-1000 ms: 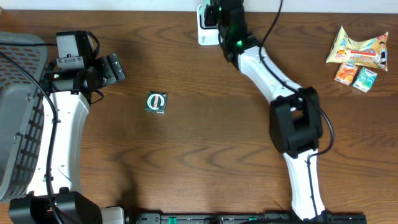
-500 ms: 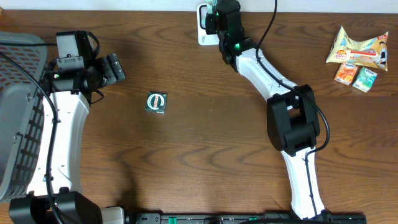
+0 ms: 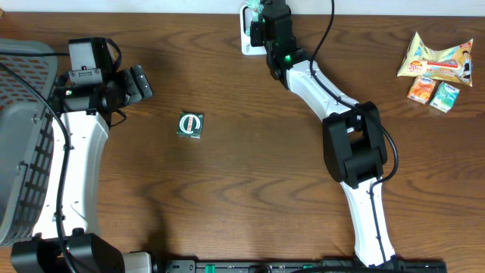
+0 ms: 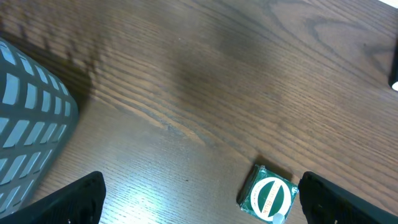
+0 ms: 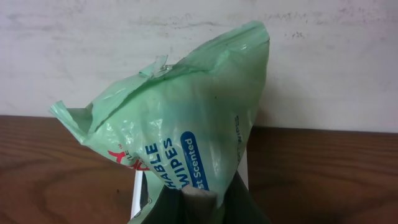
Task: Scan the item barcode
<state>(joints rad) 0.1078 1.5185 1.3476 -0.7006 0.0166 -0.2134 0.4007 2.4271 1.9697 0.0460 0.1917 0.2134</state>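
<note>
— Pincer on the left (image 3: 145,82): how does it stand?
— Jaws wide apart, holding nothing. Its arm runs up the left side from the near edge, beside the grey basket (image 3: 23,136). The wrist is turned right toward a small green box (image 3: 190,125) lying flat on the worktop (image 3: 250,189) (near it, not touching).
— And the right arm?
— Elbow bent mid-worktop, forearm stretched diagonally to the far edge. The right pincer (image 5: 202,204) is clamped on the lower end of a green wipes pack (image 5: 180,118), held upright at a white device (image 3: 246,42) by the wall (image 5: 323,62).
— Anything else?
— Snack packets (image 3: 436,64) in the far right corner.
</note>
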